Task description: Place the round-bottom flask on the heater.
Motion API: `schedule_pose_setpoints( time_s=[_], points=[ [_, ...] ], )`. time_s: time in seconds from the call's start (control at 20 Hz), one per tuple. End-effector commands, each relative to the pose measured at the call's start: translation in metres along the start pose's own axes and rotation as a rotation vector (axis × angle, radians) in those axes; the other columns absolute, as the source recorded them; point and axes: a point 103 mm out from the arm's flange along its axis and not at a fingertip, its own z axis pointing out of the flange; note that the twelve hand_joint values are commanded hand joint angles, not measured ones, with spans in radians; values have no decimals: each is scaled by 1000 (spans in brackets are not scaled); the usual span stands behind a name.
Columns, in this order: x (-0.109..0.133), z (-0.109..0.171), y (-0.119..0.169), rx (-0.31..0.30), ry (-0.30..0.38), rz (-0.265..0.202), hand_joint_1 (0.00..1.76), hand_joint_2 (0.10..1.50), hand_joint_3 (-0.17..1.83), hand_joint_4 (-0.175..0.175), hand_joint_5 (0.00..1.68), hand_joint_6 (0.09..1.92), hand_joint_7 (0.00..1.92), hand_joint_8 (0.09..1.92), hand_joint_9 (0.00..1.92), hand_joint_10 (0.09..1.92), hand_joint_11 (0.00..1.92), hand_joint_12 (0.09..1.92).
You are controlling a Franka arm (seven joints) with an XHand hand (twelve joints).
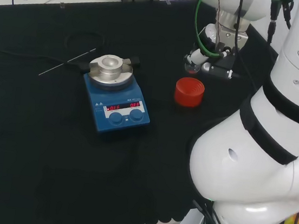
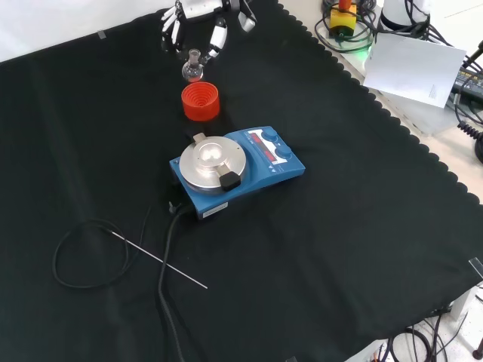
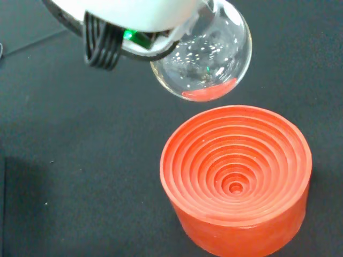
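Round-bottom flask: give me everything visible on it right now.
The round-bottom flask is clear glass with a spherical bulb and a short neck, apparently empty; the red patch low on the bulb looks like a reflection of the red ribbed stand. It hangs in the air, lifted off the stand, neck up in the front view. The hand holds it, fingers curled about the neck.

On my bench I count one round-bottom flask (image 2: pixel 193 69), one red ribbed stand (image 2: pixel 201 101), one blue heater (image 2: pixel 235 169) with two knobs (image 1: pixel 122 118) on its front — plus one thin metal rod (image 2: pixel 155 259) and one hand (image 2: pixel 198 24).
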Motion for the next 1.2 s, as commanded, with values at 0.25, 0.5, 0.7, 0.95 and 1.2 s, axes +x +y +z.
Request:
schedule_pose_setpoints(
  time_s=[0.25,0.5,0.7,0.95,1.2],
  points=[
    [40,-41,-4,21,-51,-48,1110,650,711,175,1216,799,558,713,728,605,357,1337],
    [67,-55,-1,37,-58,-84,1110,652,708,175,1215,798,557,713,728,604,358,1336],
    [95,-59,2,58,-79,-130,1110,654,705,175,1215,797,556,712,728,603,358,1336],
    [134,-59,2,78,-97,-194,1110,655,703,175,1215,796,555,712,727,602,359,1336],
    [164,-58,4,95,-108,-251,1110,656,701,175,1215,795,555,712,728,602,360,1336]
  ],
)
